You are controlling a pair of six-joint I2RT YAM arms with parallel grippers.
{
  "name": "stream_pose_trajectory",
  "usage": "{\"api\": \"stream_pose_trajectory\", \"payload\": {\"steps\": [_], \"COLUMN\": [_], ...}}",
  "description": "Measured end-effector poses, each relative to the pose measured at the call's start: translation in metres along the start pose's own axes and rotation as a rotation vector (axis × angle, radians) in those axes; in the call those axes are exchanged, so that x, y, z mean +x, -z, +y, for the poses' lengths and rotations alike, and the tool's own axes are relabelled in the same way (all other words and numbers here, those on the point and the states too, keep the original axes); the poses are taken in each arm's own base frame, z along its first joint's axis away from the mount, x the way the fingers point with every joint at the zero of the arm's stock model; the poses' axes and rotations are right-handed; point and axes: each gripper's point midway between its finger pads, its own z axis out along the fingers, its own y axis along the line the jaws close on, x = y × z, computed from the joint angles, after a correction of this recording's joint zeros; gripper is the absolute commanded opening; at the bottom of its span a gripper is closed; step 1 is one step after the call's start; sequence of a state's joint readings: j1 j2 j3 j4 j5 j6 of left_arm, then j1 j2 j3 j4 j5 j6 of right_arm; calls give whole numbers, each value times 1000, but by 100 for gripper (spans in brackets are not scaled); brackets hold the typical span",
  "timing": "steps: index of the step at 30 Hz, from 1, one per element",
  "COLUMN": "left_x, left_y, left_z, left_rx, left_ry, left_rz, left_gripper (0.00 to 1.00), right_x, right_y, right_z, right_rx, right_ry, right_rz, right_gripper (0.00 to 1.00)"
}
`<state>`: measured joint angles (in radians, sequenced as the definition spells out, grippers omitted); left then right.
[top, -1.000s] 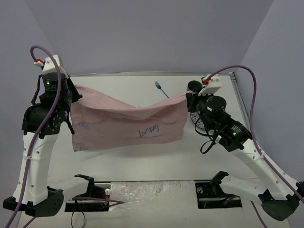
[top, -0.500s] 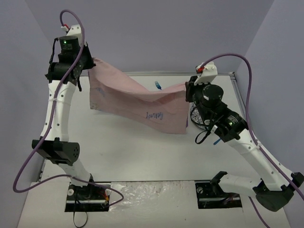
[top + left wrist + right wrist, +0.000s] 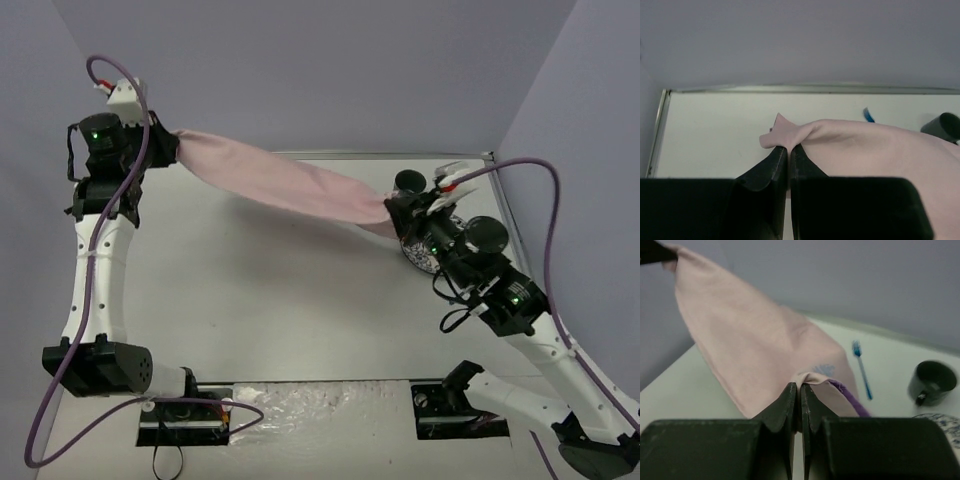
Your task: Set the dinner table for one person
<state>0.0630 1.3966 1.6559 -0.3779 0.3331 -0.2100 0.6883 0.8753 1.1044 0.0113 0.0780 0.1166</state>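
Observation:
The pink cloth hangs stretched in a narrow band above the white dinner table, from upper left to middle right. My left gripper is shut on its left corner, held high at the far left. The left wrist view shows the pads pinching a fold of cloth. My right gripper is shut on the other corner, about as high, beside a dark cup. In the right wrist view the shut gripper holds the cloth, with a purple hem showing.
A dark cup stands at the far right, and a blue-patterned plate lies under my right wrist. A blue fork lies on the table beyond the cloth, and it also shows in the left wrist view. Purple walls close three sides.
My left arm has reached forward, then swung back left with its corner. The cloth, hanging loose before, is now pulled taut off the table and hides the fork from above. My right gripper shifted slightly nearer.

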Motion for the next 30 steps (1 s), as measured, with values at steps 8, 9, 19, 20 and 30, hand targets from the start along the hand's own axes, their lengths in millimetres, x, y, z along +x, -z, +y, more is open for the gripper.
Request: {"api": "stream_pose_trajectory", "payload": {"steps": [8, 9, 19, 20, 30], "left_x": [185, 205, 243, 243, 265], "left_y": [-9, -5, 52, 58, 118], "left_z": [81, 86, 113, 115, 124], "left_rx": [-232, -257, -509, -537, -755], "left_ry": [95, 105, 105, 107, 203], "left_rz": [379, 437, 586, 586, 586], "left_gripper": [0, 0, 0, 0, 0], "right_x": [258, 277, 334, 336, 330], "right_y": [17, 27, 67, 70, 90], "right_z": [49, 57, 92, 91, 81], "right_rx": [-196, -218, -304, -296, -227], "right_ry": [-98, -105, -170, -174, -216], "right_rz": [703, 771, 1049, 1064, 1102], "right_gripper": [0, 0, 0, 0, 0]}}
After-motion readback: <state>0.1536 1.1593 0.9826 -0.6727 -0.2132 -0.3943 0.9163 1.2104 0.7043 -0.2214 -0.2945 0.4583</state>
